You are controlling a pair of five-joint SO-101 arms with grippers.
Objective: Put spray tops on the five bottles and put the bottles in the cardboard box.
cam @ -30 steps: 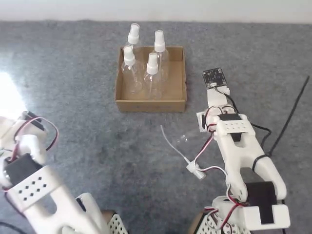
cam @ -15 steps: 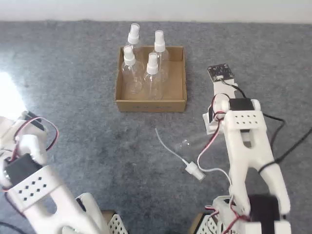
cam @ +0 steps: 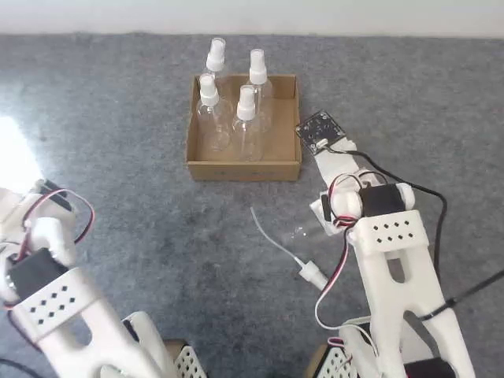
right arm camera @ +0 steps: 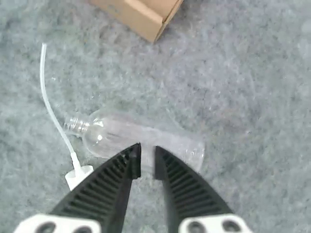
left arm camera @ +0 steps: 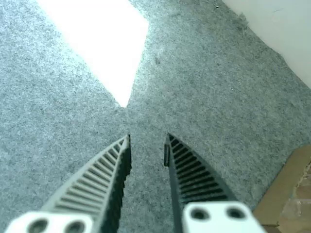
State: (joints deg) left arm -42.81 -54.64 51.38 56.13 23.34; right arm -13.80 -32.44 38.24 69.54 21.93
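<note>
Cardboard box [cam: 244, 170], far middle of the table [cam: 110, 118]: four capped bottles [cam: 246, 126] upright inside. Fifth bottle [right arm camera: 141, 136] lay uncapped nearer the front edge, loose spray top [right arm camera: 77, 175] beside it. Right gripper [right arm camera: 146, 154] was poised above the fifth bottle (fingers narrowly parted, holding nothing). Left gripper [left arm camera: 147, 145] likewise slightly parted.

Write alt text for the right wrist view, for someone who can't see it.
A clear, uncapped bottle lies on its side on grey carpet, at the tips of the barely open gripper. A white spray top with a long tube lies by its neck; a box corner sits farther off.
</note>
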